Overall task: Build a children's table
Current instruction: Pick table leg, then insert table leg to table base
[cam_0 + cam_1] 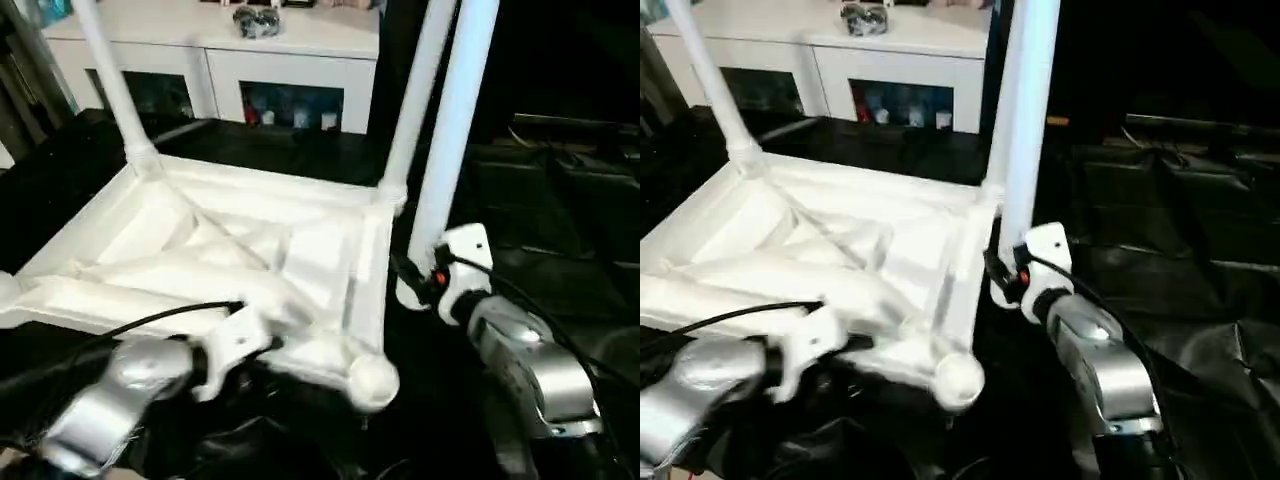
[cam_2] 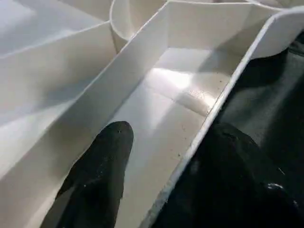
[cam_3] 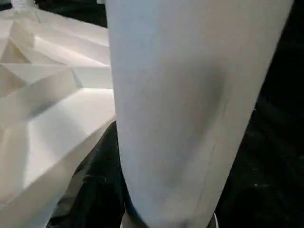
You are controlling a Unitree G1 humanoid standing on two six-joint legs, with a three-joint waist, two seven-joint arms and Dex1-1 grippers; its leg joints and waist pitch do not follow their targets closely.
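1. While lying ribs-up on black sheeting (image 1: 560, 200), tabletop (image 1: 230, 250) fills centre to 9 o'clock; two legs (image 1: 115, 85) upright in far corner sockets.
2. Left gripper (image 2: 166, 166) astride near rim at 7 o'clock, one finger (image 2: 102, 166) inside, one outside; clamped or not, cannot tell.
3. Right gripper (image 1: 420, 280) at 3 o'clock, closed round loose leg (image 1: 455, 120), upright beside right edge.
4. Cabinet (image 1: 290, 60) at 12 o'clock.

The left gripper (image 2: 156, 185) straddles the rim wall of the upturned white tabletop (image 2: 156, 118), one black finger (image 2: 97, 173) inside a ribbed compartment, the other outside above black sheeting (image 2: 270, 104).
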